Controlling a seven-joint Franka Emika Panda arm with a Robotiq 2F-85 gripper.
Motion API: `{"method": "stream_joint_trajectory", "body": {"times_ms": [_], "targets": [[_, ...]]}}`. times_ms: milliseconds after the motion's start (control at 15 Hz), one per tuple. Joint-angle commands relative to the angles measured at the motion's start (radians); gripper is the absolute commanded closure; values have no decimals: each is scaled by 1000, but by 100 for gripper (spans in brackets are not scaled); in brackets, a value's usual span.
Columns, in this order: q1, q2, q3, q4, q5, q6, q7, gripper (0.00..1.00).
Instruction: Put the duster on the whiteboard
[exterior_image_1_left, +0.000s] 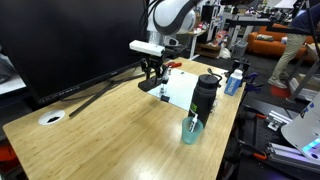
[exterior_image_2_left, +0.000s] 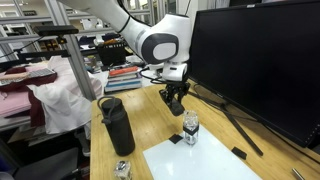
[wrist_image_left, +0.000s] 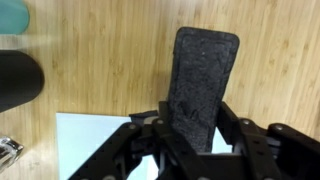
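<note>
The duster (wrist_image_left: 203, 80), a black felt oblong block, is clamped between the fingers of my gripper (wrist_image_left: 190, 135) in the wrist view. In both exterior views the gripper (exterior_image_1_left: 153, 70) (exterior_image_2_left: 175, 101) hangs above the wooden table with the duster in it. The whiteboard (exterior_image_1_left: 180, 92) is a thin white sheet lying flat on the table. It sits just beside and below the gripper, also seen in an exterior view (exterior_image_2_left: 200, 162). In the wrist view the whiteboard (wrist_image_left: 90, 140) lies under the gripper's near side, while the duster's far end is over bare wood.
A tall black bottle (exterior_image_1_left: 205, 95) (exterior_image_2_left: 117, 125) stands at the whiteboard's edge. A teal cup (exterior_image_1_left: 191, 130) is near it. A small clear bottle (exterior_image_2_left: 190, 128) stands by the board. A large black monitor (exterior_image_1_left: 70, 40) (exterior_image_2_left: 260, 60) with its stand is beside the gripper.
</note>
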Motion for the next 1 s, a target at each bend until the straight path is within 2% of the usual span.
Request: {"method": "stream_joint_trajectory", "body": {"times_ms": [0, 400, 933], "targets": [[-1, -84, -24, -63, -54, -18, 58, 75], [-14, -201, -43, -123, -164, -121, 181, 75], [-63, -284, -36, -189, -182, -140, 256, 75]]}}
